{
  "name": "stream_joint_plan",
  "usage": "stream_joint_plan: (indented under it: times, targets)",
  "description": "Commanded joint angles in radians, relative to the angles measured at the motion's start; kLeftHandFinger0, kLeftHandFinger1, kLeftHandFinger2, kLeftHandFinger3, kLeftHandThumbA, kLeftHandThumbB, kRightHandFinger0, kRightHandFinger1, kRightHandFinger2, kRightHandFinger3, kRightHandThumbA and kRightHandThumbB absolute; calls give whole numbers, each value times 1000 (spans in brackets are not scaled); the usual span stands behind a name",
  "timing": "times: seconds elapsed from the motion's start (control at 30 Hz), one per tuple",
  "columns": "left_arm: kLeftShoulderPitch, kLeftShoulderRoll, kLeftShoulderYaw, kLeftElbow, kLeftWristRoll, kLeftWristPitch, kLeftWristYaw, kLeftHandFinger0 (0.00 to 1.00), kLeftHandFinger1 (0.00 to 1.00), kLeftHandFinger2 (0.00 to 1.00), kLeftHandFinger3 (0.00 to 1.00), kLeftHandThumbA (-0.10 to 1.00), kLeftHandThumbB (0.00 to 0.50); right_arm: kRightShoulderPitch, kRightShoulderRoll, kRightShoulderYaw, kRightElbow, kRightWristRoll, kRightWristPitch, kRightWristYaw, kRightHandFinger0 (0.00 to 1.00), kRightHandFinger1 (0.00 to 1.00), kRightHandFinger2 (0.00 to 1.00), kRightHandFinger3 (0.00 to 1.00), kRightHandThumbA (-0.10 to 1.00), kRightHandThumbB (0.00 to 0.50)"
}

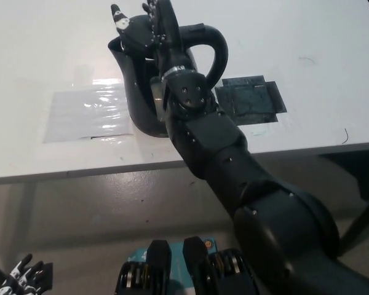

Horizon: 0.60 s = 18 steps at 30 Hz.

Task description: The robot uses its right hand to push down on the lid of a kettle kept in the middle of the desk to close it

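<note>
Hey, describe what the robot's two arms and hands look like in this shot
The right arm is black and bulky, built of rounded glossy shell segments, with a round joint housing studded with small screws near the wrist. Its right hand is black too, with a small pale mark on one finger. Only a corner of the left hand shows at the lower left: white with dark parts.

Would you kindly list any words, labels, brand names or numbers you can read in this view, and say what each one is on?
No text can be read in this view.
The kettle, the black right hand above it, the desk, the clear film patch and the dark tape patch show no lettering.
</note>
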Motion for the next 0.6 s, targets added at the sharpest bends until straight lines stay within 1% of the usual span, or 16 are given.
stream_joint_plan:
  times: [0.0,0.03,0.07,0.1,0.17,0.2,0.27,0.3,0.37,0.43,0.47,0.5,0.53,0.57]
  targets:
    - [-5,9,-15,-28,11,-9,-7,1000,1000,1000,1000,210,226,-85,20,27,44,-10,112,56,1000,1000,1000,1000,571,18]
    - [-5,9,-18,-29,11,-9,-6,1000,1000,1000,1000,213,225,-86,19,29,45,-9,114,55,1000,1000,1000,1000,574,17]
    - [-3,9,-25,-35,22,-6,-1,1000,1000,1000,1000,210,225,-115,25,32,58,-9,120,58,1000,1000,1000,1000,570,38]
    - [-2,8,-30,-36,28,-9,1,1000,1000,1000,1000,210,226,-120,24,34,60,-9,127,59,1000,1000,1000,1000,572,37]
    - [0,8,-35,-40,30,-8,3,1000,1000,1000,1000,226,232,-142,25,35,73,-7,141,59,1000,1000,1000,1000,565,60]
    - [0,6,-34,-43,26,0,8,1000,1000,1000,1000,207,236,-156,28,38,86,-8,137,64,1000,1000,1000,1000,575,67]
    - [-3,4,-36,-51,22,3,7,1000,1000,1000,1000,187,220,-167,30,39,91,-6,135,60,1000,1000,1000,1000,578,58]
    - [-3,4,-36,-51,23,3,8,1000,1000,1000,1000,186,219,-167,30,40,93,-5,133,60,1000,1000,1000,1000,573,43]
    - [-7,4,-35,-50,22,2,7,1000,1000,1000,1000,196,224,-166,31,42,95,-6,129,62,1000,1000,1000,1000,589,30]
    - [-8,3,-31,-48,16,2,5,1000,1000,1000,1000,211,240,-154,33,40,95,-2,135,57,1000,1000,1000,1000,613,34]
    - [-8,4,-26,-49,16,4,8,1000,1000,1000,1000,217,245,-146,33,34,97,4,141,55,1000,1000,1000,1000,607,41]
    - [-7,4,-23,-49,10,2,6,1000,1000,1000,1000,219,244,-134,32,28,98,11,135,56,1000,1000,1000,1000,608,37]
    - [-6,4,-21,-47,10,0,6,1000,1000,1000,1000,219,243,-125,29,23,99,15,133,62,1000,1000,1000,1000,610,19]
    - [-5,3,-17,-47,7,-1,6,1000,1000,1000,1000,216,250,-103,20,13,99,26,127,71,1000,1000,1000,1000,604,23]
